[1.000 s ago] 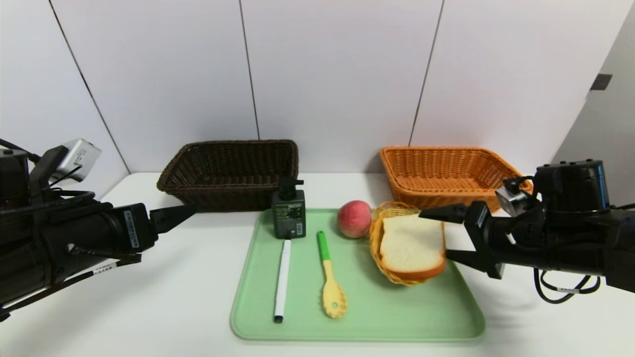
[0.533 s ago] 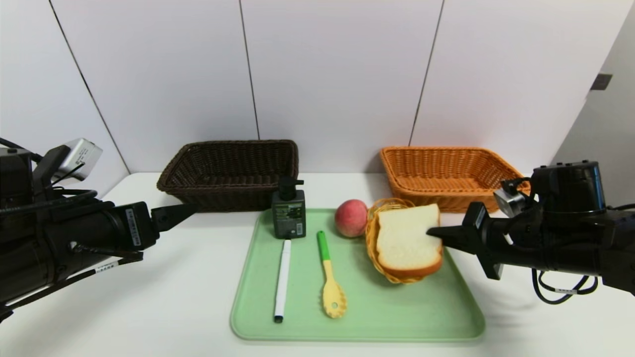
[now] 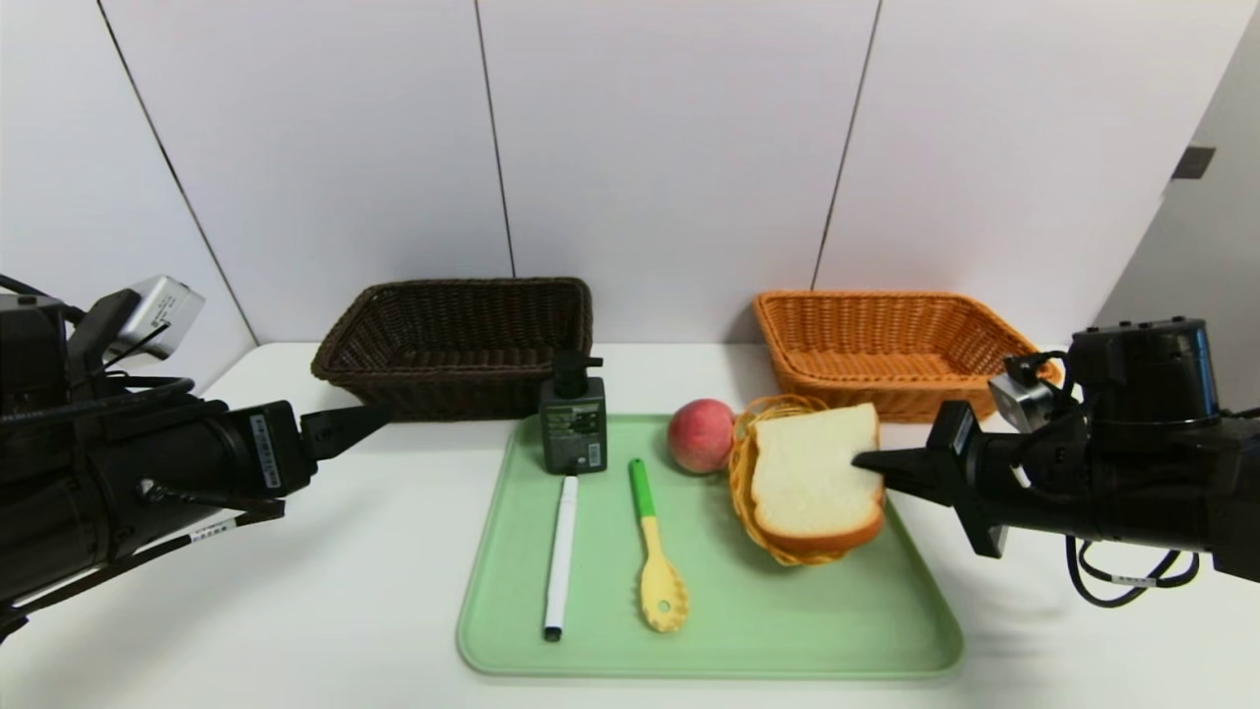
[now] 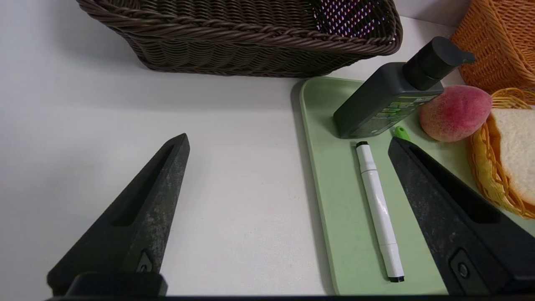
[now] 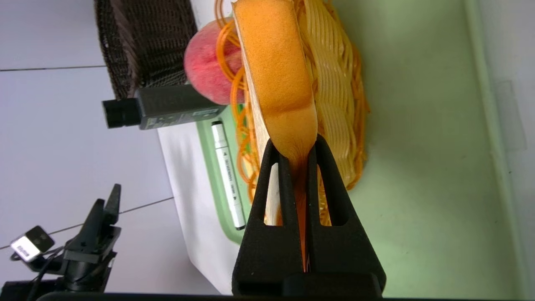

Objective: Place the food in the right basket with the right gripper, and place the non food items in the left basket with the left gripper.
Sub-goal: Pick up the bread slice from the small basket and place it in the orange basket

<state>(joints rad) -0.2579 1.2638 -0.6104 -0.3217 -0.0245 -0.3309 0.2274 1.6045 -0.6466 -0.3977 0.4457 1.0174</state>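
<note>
My right gripper (image 3: 868, 461) (image 5: 292, 144) is shut on the edge of a bread slice (image 3: 812, 473) (image 5: 278, 75), pinching its crust. The slice leans on a small yellow woven basket (image 3: 740, 475) on the green tray (image 3: 787, 630). A peach (image 3: 701, 435) lies beside it. A dark green pump bottle (image 3: 572, 423), a white marker (image 3: 560, 556) and a yellow spoon with a green handle (image 3: 658, 576) also rest on the tray. My left gripper (image 3: 374, 418) (image 4: 288, 141) hangs open over the table left of the tray, holding nothing.
The dark brown basket (image 3: 463, 286) stands at the back left and the orange basket (image 3: 886, 295) at the back right, both behind the tray. White wall panels close off the back of the table.
My right gripper closed on the bread slice, and the slice now stands tilted up a little, shifted with the small yellow basket. The left arm has stayed still.
</note>
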